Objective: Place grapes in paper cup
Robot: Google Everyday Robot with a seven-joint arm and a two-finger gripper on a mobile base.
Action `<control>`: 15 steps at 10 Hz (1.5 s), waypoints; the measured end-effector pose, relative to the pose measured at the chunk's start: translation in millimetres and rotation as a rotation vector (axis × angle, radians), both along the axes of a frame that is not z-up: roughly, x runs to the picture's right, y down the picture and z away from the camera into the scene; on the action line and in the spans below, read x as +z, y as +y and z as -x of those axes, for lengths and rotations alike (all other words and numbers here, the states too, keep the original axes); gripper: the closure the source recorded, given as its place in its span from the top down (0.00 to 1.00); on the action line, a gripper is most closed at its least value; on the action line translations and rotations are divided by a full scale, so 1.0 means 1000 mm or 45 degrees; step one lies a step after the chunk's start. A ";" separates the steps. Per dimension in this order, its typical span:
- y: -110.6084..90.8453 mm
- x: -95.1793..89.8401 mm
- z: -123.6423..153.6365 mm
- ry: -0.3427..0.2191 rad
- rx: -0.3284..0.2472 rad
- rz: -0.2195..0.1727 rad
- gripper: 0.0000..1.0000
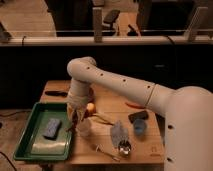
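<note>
The off-white paper cup [84, 128] stands upright on the wooden table [107, 102], just right of the green tray. My gripper [75, 119] hangs from the white arm, pointing down, right above and to the left of the cup's rim, over the tray's right edge. The grapes do not show clearly; the gripper and wrist hide that spot.
A green tray [30, 145] at the left holds a blue sponge [51, 127]. An orange ball [91, 106], a yellow banana-like piece [103, 119], a grey cloth [118, 132], a blue cup [140, 128], a dark block [137, 116] and a metal scoop [123, 146] lie right of the paper cup. A black tool [56, 93] lies at the back left.
</note>
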State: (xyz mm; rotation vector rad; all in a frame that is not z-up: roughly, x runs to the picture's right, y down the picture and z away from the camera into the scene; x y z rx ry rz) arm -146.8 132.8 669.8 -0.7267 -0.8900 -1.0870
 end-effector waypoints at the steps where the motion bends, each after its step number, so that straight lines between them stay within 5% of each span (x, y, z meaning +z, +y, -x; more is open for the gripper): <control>1: 0.000 0.000 -0.002 0.002 0.005 0.002 0.08; 8: 0.003 -0.001 -0.005 0.004 -0.015 0.025 0.77; 15: 0.006 0.000 -0.003 -0.028 -0.036 0.041 0.80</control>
